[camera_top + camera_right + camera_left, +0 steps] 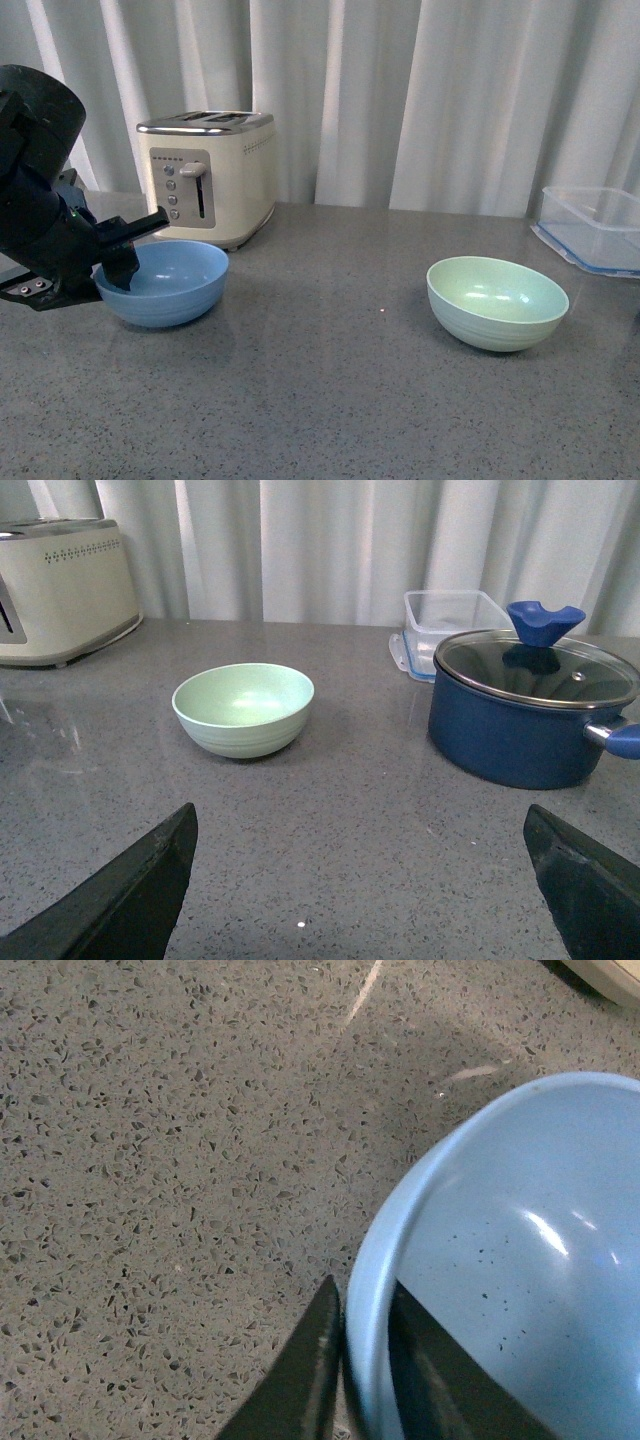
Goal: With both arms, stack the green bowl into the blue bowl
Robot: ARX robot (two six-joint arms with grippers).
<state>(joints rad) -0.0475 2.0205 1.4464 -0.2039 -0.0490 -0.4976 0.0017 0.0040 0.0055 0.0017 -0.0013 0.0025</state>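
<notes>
We see the left gripper (125,262) narrowed onto the blue bowl (170,285) at its 9 o'clock rim, one finger inside the wall and one outside. The green bowl (497,300) sits upright on the grey counter (320,400) at 3 o'clock from the blue bowl, well apart and untouched. The right gripper (360,815) is spread wide and empty, with the green bowl out ahead of its fingers. We judge the right arm nearer to it. Being round, the bowl has no long axis.
</notes>
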